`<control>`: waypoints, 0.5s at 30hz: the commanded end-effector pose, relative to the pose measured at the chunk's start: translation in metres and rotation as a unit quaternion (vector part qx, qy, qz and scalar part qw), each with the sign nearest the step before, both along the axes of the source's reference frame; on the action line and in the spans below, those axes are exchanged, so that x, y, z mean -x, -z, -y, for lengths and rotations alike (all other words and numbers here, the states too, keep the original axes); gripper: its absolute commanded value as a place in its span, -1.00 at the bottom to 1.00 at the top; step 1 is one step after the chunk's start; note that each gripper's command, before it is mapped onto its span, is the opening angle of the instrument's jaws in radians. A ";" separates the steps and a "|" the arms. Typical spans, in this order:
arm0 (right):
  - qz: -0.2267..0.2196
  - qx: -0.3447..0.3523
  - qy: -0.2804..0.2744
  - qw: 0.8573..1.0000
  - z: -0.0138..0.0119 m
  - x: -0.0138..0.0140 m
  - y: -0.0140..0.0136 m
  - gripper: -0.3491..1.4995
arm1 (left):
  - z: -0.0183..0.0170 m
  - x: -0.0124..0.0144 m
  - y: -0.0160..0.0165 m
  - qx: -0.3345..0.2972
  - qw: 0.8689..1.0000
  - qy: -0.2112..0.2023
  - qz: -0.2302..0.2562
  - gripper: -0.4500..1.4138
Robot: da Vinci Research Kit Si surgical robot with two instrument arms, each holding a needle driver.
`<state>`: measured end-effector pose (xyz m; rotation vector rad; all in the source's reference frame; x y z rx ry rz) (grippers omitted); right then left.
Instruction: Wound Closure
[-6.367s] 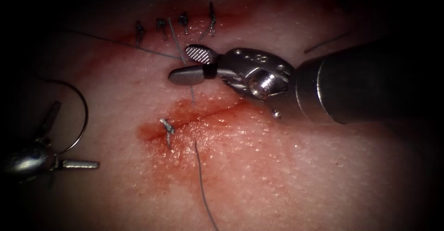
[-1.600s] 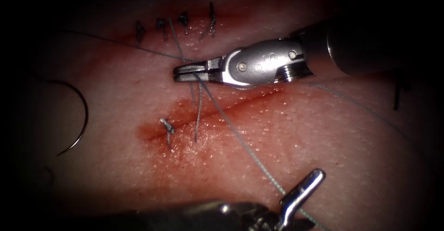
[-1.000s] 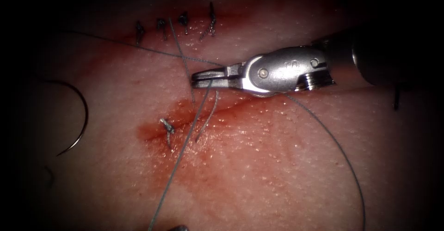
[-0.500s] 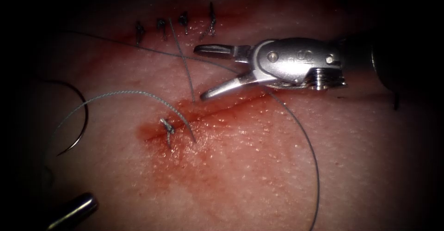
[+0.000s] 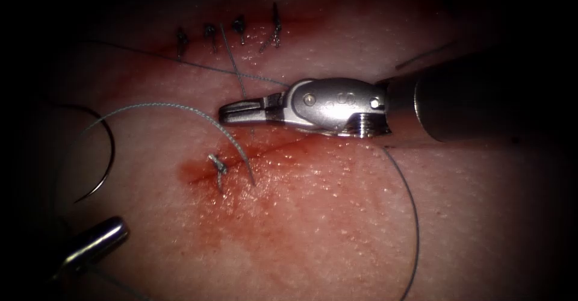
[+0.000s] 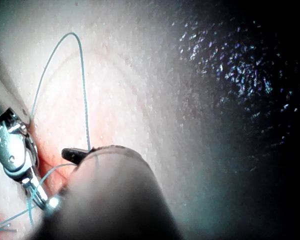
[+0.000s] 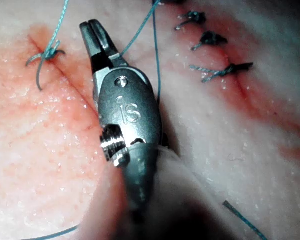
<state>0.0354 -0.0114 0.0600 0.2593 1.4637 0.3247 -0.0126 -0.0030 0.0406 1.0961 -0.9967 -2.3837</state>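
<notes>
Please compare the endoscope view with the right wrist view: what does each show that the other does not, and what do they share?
Endoscope view: the needle lying free on the tissue, left of the cut, held by neither tool; also the left tool.
Right wrist view: a close look along the right tool, jaws closed; whether thread lies between them, I cannot tell.
Both: the right tool, the thread, the knotted stitch and four older stitches.

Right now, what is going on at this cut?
The right tool lies with its jaws shut just above the cut in the tissue; whether it pinches thread is unclear. The needle lies free on the tissue, left of the cut, held by neither tool. The left tool sits low at the left. One knotted stitch crosses the cut.
</notes>
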 end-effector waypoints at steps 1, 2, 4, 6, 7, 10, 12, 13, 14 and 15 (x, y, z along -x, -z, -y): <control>-0.024 -0.008 0.005 1.000 0.0005 -0.0024 -0.0006 -1.00 | 0.0004 0.0005 -0.0010 -0.022 1.000 0.000 0.013 -1.00; -0.040 -0.014 0.004 0.999 0.0005 -0.0028 -0.0005 -1.00 | 0.0002 0.0004 -0.0013 -0.053 0.998 0.004 0.030 -1.00; -0.059 -0.018 0.005 0.998 0.0004 -0.0033 -0.0002 -1.00 | -0.0001 0.0003 -0.0019 -0.092 0.995 0.010 0.044 -1.00; -0.074 -0.022 0.003 0.997 0.0004 -0.0036 0.0006 -1.00 | -0.0006 0.0002 -0.0030 -0.137 0.989 0.005 0.056 -1.00; -0.082 -0.025 0.002 0.996 0.0004 -0.0036 0.0011 -1.00 | -0.0009 0.0002 -0.0037 -0.153 0.986 0.010 0.064 -1.00; -0.092 -0.029 -0.002 0.995 0.0003 -0.0037 0.0018 -1.00 | -0.0017 0.0001 -0.0052 -0.172 0.982 0.011 0.070 -1.00; -0.100 -0.030 -0.004 0.995 0.0002 -0.0037 0.0021 -1.00 | -0.0021 0.0001 -0.0061 -0.181 0.981 0.009 0.069 -1.00; -0.106 -0.031 -0.006 0.994 0.0002 -0.0037 0.0022 -1.00 | -0.0023 0.0001 -0.0068 -0.185 0.981 0.006 0.065 -1.00; -0.112 -0.034 -0.007 0.993 0.0002 -0.0037 0.0023 -1.00 | -0.0025 0.0001 -0.0072 -0.186 0.981 0.003 0.062 -1.00; -0.116 -0.034 -0.008 0.993 0.0002 -0.0037 0.0024 -1.00 | -0.0026 0.0001 -0.0077 -0.189 0.980 0.001 0.060 -1.00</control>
